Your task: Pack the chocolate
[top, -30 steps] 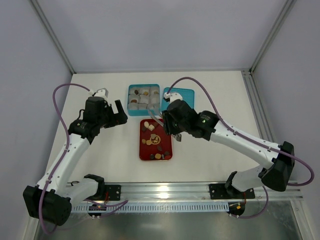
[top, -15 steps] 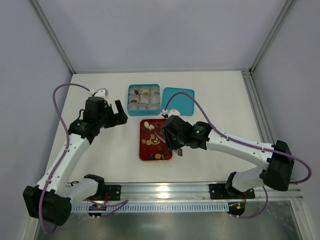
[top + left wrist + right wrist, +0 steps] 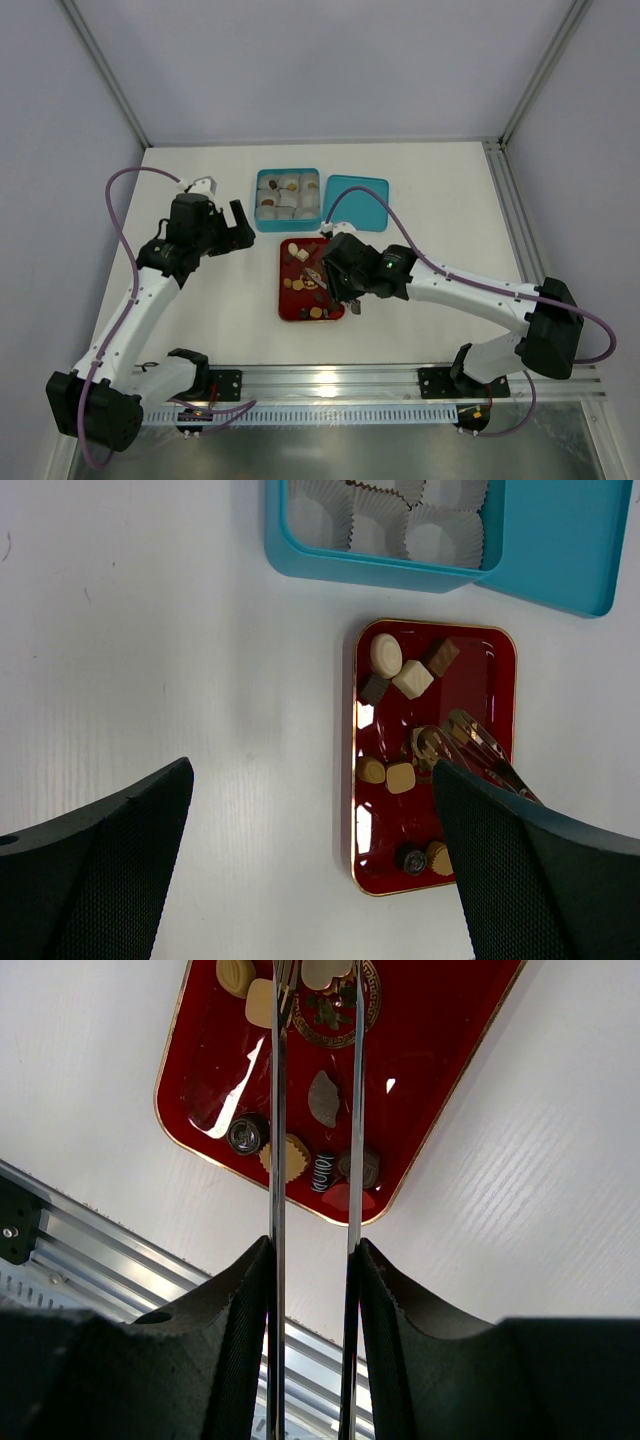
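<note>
The chocolate (image 3: 303,255) lies as several small brown, tan and cream pieces in a red tray (image 3: 284,300) in the middle of the table. My right gripper (image 3: 335,275) hangs over the tray's right half, shut on metal tongs (image 3: 277,1160) whose two blades reach across the tray (image 3: 450,1090). A cream piece (image 3: 325,972) shows between the blade tips at the frame's top edge; I cannot tell whether they pinch it. My left gripper (image 3: 243,226) stands open and empty to the left of the tray. Its wrist view shows the chocolate (image 3: 386,654) and the tongs (image 3: 480,752).
A teal box (image 3: 287,199) with white paper cups (image 3: 442,535) stands behind the tray. Some of the cups hold pieces. Its teal lid (image 3: 357,198) lies to its right. An aluminium rail (image 3: 100,1260) runs along the near table edge.
My right gripper has come back from beside the teal lid toward the near side and now hangs over the tray with the tongs. The left arm has not moved.
</note>
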Tool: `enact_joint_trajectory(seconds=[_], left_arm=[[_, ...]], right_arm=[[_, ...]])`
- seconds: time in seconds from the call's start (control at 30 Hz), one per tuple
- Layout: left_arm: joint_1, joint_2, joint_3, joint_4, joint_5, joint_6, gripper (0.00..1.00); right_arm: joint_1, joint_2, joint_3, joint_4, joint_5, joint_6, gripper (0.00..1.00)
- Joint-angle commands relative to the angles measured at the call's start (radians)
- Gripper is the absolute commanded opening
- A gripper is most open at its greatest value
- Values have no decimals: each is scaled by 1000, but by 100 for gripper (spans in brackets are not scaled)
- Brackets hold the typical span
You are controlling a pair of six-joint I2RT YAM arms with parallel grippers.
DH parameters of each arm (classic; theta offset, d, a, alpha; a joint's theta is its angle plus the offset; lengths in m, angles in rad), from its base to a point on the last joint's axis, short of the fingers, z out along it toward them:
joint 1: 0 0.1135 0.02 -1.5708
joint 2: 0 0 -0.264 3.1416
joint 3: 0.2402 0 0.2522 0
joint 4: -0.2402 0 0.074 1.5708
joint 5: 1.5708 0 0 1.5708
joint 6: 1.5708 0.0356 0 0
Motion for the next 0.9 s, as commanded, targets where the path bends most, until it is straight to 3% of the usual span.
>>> enact_joint_trajectory(seconds=[0.0,0.87], left_arm=[[8,-11,-6,8,3,3,100],[8,-14,-8,9,3,3,100]], right_arm=[[6,1,-10,44,-2,17,41],[6,67,-12,78,-4,21,40]])
